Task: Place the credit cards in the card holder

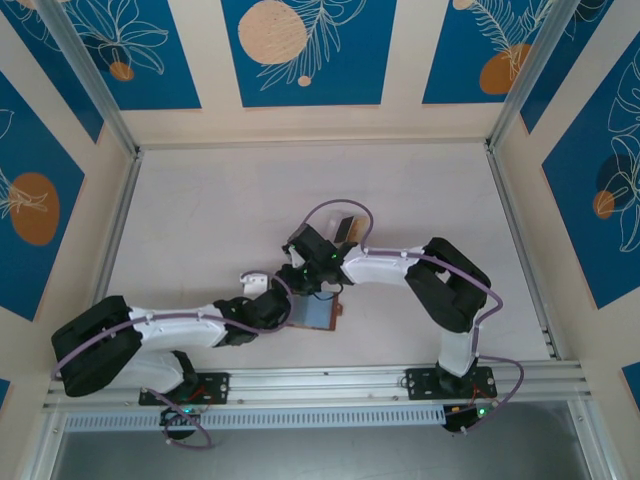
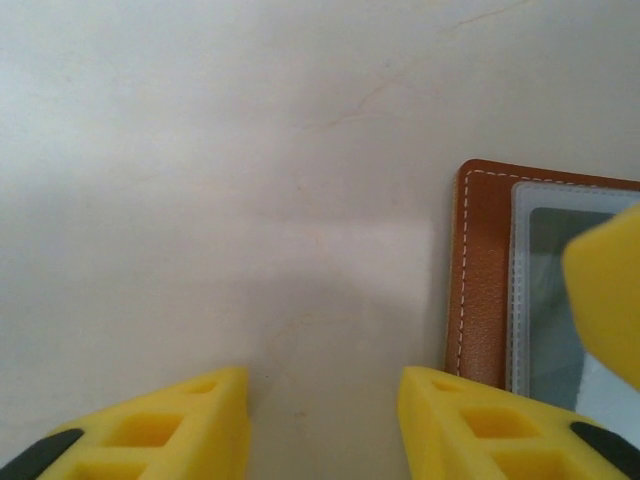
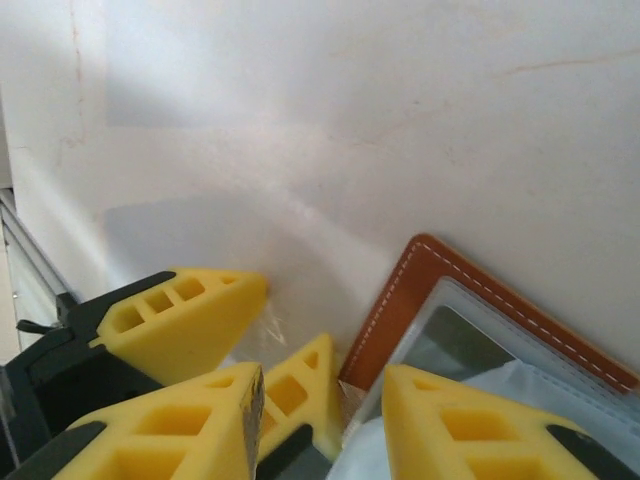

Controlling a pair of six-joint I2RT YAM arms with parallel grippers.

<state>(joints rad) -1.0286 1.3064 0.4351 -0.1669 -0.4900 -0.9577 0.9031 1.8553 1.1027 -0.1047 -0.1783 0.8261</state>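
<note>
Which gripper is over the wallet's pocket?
The right gripper: one finger hangs over the clear pocket of the wallet. The left gripper sits at the wallet's edge, with only table between its fingers.

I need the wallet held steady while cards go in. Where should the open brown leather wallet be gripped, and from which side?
Take the brown leather folding wallet by its bare stitched border, coming in low across the white table on that side. It lies open and flat, pockets up, so that leather margin can probably be pinched without covering the pale grey-blue pockets.
</note>
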